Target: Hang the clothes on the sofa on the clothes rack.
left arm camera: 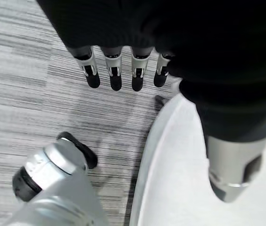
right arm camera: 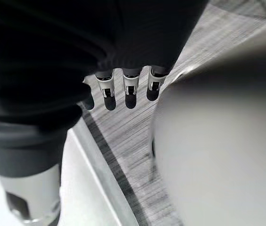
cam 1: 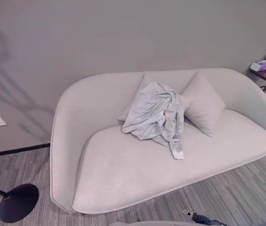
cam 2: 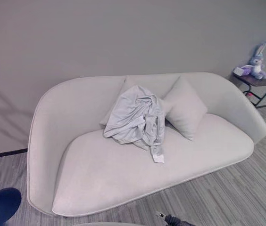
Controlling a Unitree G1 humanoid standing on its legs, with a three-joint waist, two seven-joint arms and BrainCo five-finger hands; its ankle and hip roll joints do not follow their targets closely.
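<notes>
A pale grey, crumpled cloth garment (cam 1: 155, 116) lay bunched on the light grey upholstered curved sofa (cam 1: 123, 174), propped against the backrest and against the left one of two matching square cushions (cam 1: 200, 103), with a cuffed sleeve trailing down onto the seat. Neither hand touched it.

In the left wrist view, the left hand (left arm camera: 123, 70) hung with its fingers (left arm camera: 115, 75) pointing down towards the grey striped carpet floor (left arm camera: 24, 84), straight and side by side, the thumb (left arm camera: 232, 169) set apart; it held nothing. In the right wrist view, the right hand (right arm camera: 123, 87) hung the same way, its fingers (right arm camera: 130, 92) straight and relaxed above the carpet, the thumb (right arm camera: 31, 197) apart and nothing in its grasp.

A black round-based stand (cam 1: 17, 201) stood on the floor left of the sofa. At the far right, a small dark side table (cam 2: 255, 81) carried a purple plush rabbit (cam 2: 255, 61).
</notes>
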